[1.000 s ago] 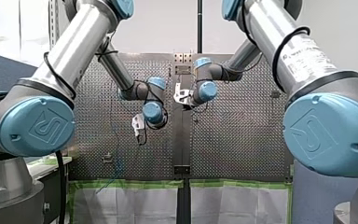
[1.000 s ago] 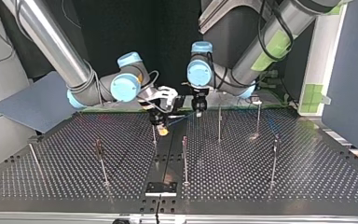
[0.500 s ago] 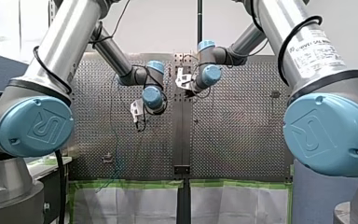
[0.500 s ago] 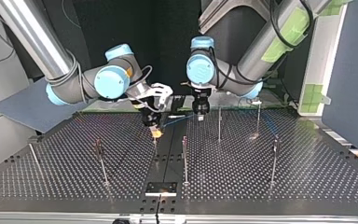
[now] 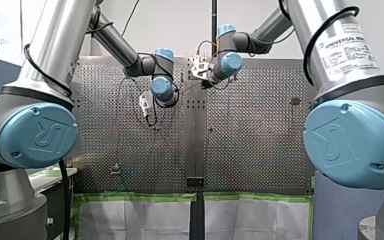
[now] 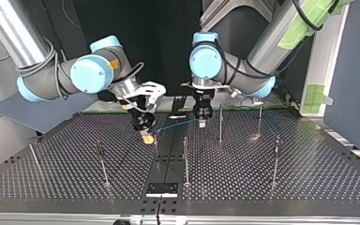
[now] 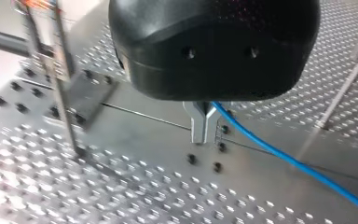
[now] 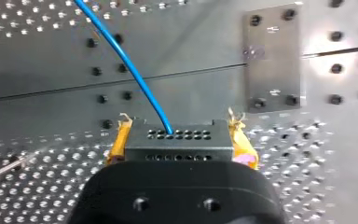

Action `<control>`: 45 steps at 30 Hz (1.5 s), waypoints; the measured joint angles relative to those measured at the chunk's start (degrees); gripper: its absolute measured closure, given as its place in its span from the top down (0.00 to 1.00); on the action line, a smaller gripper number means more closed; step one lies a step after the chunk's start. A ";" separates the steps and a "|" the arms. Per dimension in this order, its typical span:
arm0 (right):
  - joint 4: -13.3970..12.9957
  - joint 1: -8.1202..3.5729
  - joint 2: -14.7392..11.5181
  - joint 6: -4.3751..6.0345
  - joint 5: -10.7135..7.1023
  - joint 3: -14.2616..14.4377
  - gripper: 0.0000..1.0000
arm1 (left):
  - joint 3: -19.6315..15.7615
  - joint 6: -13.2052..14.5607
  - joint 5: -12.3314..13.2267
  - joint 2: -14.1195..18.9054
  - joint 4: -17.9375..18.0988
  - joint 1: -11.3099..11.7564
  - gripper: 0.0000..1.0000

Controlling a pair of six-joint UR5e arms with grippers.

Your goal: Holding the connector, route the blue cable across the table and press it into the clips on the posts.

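My right claw is clamped on the dark perforated connector block; my left claw is pinched together on the thin blue cable strung between them above the perforated metal surface. Too much tension could yank it from either grip.

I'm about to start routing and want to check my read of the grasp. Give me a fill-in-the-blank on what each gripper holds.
The jaws of my right gripper are shut on the ____.
Its pads are ____ in colour.
My left gripper has its jaws ____ on the blue cable.
Missing words: connector, yellow, shut.
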 joint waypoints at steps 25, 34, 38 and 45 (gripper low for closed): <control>1.18 -1.09 -7.14 0.03 -3.55 -0.01 0.00 | 3.17 0.12 1.74 9.74 0.54 1.03 0.01; 0.97 -1.32 -5.06 -0.01 -4.01 -0.01 0.00 | 3.35 0.22 2.78 4.96 1.79 1.29 0.01; 0.74 -1.55 -4.47 0.13 -4.68 -0.01 0.00 | 3.41 0.29 3.12 3.50 2.25 1.89 0.01; 0.29 -1.78 -3.31 0.15 -6.14 -0.11 0.00 | 4.54 0.38 3.81 3.12 2.64 3.27 0.01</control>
